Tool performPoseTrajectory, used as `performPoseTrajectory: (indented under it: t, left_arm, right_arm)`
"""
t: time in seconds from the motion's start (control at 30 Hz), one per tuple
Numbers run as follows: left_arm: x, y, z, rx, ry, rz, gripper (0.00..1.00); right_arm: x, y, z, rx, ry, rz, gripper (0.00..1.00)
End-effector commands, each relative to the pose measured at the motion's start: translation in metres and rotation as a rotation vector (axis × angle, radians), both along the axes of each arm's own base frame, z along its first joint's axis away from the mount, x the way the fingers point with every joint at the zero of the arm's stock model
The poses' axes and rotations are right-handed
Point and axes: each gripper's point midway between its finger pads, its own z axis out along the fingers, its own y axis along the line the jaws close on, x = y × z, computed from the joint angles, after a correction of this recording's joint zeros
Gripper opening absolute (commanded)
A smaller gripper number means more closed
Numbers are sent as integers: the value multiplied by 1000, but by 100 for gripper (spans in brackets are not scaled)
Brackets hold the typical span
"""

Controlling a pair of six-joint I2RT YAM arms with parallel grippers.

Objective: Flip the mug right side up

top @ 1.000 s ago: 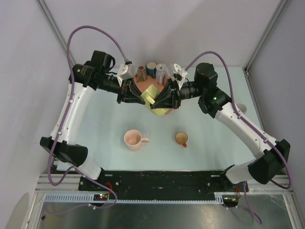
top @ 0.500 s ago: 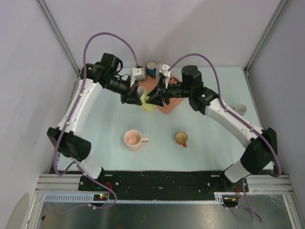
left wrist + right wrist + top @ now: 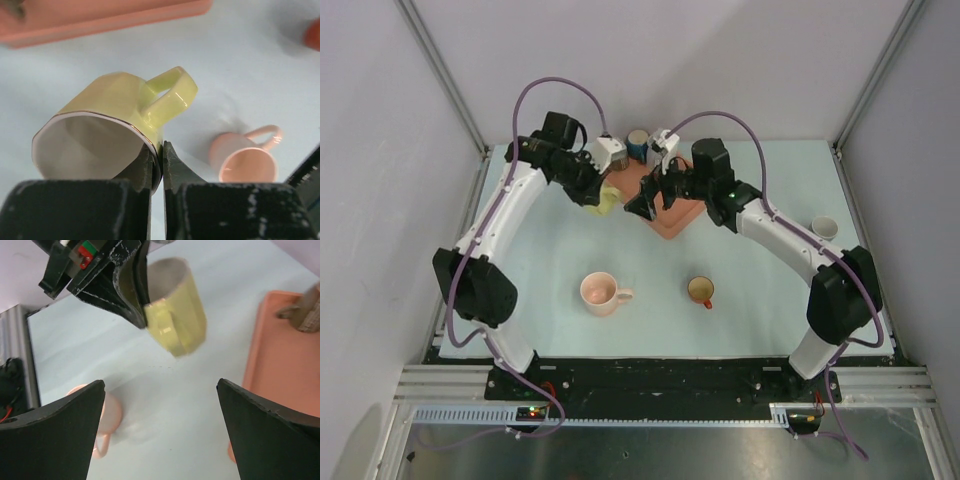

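Right tool has sprung wide off the yellow mug, while left tool pinches its rim.

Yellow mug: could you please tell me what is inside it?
The mug looks empty and white inside, apart from one finger of the left end effector pinching its rim. That end effector covers the opening's lower edge.

Yellow mug rim partly hidden behind fingers

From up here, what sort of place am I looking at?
Probably a robotics lab test cell: left arm and right arm bolted to a metal frame, plain enclosing walls, mugs as props.
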Motion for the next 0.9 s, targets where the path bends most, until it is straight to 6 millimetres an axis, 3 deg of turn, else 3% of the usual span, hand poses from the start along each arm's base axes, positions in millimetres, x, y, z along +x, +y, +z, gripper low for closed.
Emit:
performPoseTrajectory:
  t: [0.0, 0.17, 0.27, 0.4, 0.5, 0.6, 0.73, 0.8, 0.87]
  left_arm:
    - [66, 54, -2, 106, -137, 248, 0]
    - [116, 128, -31, 181, -105, 460, 0]
    - [133, 171, -47, 199, -79, 558, 0]
    - [143, 210, -69, 210, -43, 624, 0]
    - [146, 228, -86, 214, -11, 647, 0]
    - [148, 239, -98, 202, 15, 667, 0]
    - [146, 246, -111, 221, 39, 653, 0]
    - [142, 244, -118, 219, 55, 628, 6]
    - [138, 242, -120, 211, 64, 616, 24]
  right_arm:
    - [32, -16, 21, 30, -40, -203, 99]
    - [60, -46, 8, -15, 0, -421, 100]
    - [82, -77, 2, -18, 57, -599, 99]
    - [111, -125, -6, 69, 210, -804, 99]
    - [129, -145, -8, 137, 265, -824, 99]
    - [146, -149, -10, 133, 227, -732, 99]
    - [170, -154, -39, 0, 225, -616, 96]
    - [178, -150, -55, -94, 170, -508, 95]
    - [182, -146, -79, -204, 79, -368, 92]
